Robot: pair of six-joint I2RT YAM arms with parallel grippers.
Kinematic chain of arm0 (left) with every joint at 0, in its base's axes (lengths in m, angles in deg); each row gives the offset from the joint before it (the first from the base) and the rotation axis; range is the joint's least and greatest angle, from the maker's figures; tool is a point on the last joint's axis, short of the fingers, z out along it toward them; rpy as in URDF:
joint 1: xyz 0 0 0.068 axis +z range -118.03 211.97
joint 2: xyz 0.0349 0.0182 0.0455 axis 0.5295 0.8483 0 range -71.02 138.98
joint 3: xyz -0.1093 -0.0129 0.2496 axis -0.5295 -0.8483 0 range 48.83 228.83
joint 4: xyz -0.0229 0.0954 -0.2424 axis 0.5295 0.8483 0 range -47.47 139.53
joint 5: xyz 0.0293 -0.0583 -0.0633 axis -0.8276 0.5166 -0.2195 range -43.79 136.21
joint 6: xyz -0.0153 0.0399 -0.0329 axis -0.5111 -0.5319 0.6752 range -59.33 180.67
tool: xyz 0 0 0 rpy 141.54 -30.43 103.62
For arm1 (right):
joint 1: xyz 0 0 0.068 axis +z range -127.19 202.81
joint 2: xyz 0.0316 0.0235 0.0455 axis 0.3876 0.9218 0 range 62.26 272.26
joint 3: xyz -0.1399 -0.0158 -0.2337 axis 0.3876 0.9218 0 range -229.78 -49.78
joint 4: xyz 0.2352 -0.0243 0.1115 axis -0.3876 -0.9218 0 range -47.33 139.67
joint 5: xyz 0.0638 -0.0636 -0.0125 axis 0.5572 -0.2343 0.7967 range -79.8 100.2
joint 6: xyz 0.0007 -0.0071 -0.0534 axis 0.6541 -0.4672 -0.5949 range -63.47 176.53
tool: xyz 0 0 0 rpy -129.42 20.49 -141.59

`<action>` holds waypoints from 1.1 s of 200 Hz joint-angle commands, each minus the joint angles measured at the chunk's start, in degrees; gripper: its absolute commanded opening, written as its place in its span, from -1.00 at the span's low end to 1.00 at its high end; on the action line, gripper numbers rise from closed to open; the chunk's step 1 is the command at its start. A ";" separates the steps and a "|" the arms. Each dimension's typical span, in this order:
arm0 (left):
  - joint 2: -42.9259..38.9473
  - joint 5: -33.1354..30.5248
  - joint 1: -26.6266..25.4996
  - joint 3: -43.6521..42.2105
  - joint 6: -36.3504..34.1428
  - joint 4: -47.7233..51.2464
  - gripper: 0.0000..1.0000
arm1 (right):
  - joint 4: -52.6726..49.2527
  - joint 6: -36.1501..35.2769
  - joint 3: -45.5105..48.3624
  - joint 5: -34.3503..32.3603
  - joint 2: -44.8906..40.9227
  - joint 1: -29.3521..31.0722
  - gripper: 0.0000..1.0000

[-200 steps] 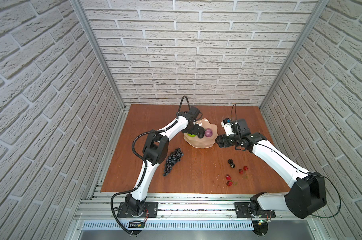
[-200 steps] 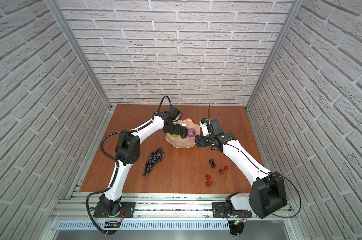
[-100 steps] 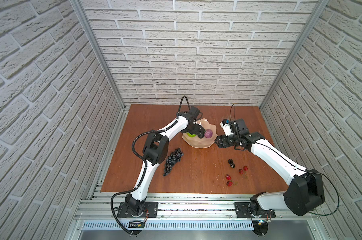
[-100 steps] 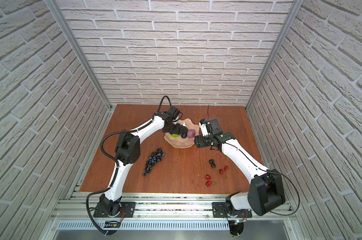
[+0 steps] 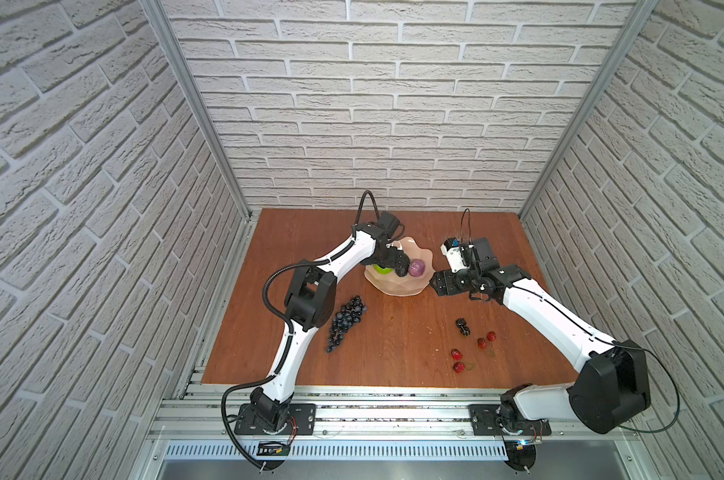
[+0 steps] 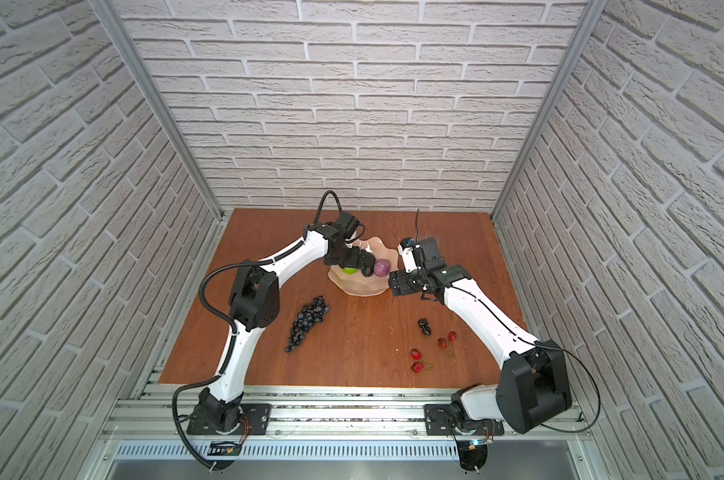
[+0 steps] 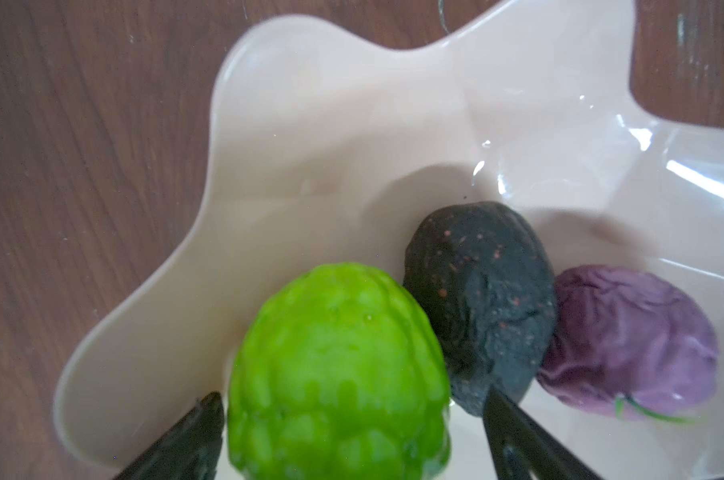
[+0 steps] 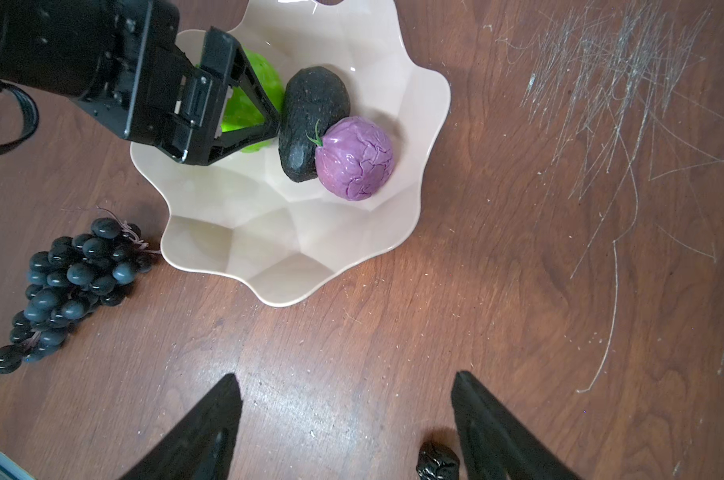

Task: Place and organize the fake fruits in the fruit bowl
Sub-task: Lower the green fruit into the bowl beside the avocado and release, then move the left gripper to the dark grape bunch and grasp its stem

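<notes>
The pale fruit bowl (image 5: 397, 289) (image 6: 362, 289) (image 8: 293, 249) (image 7: 268, 104) holds three fake fruits in a row: a bumpy green fruit (image 7: 339, 353) (image 5: 383, 269), a dark avocado (image 7: 480, 299) (image 8: 310, 120) and a purple round fruit (image 7: 630, 349) (image 8: 354, 158). My left gripper (image 7: 352, 395) (image 5: 393, 266) is open, with its fingers on either side of the green fruit and a gap showing. Open as well, my right gripper (image 8: 345, 376) (image 5: 437, 286) hovers over bare table beside the bowl. The grape bunch (image 5: 345, 322) (image 8: 69, 282), black berries (image 5: 463, 326) (image 8: 437, 463) and red cherries (image 5: 458, 360) lie on the table.
The wooden table (image 5: 393, 353) is boxed in by brick-pattern walls on three sides, with a metal rail (image 5: 352, 411) along the front. More cherries (image 5: 485, 339) lie right of the berries. Scratch marks (image 8: 601, 104) cover the table beyond the bowl.
The left gripper stays over the bowl. The right arm has shifted only slightly. The fruits on the table lie where they were.
</notes>
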 commanded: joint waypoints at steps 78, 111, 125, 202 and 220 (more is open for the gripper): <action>-15.95 -1.00 0.27 -6.92 0.58 3.48 0.90 | -1.49 -0.19 -1.61 -0.67 -4.60 0.05 0.58; -24.82 -0.15 0.19 -18.27 -0.91 3.43 0.75 | -2.73 0.79 -1.80 0.61 -6.42 0.29 0.56; -28.72 -0.64 0.25 -23.78 -1.09 3.21 0.68 | -2.57 1.25 -0.72 1.06 -7.49 0.35 0.55; -41.66 0.13 -2.25 -47.16 3.81 -4.81 0.37 | -2.02 4.91 3.21 1.16 -7.16 4.54 0.41; -42.99 -1.29 -3.80 -49.51 4.09 -6.79 0.37 | -3.68 5.44 4.17 -0.38 -7.00 6.05 0.39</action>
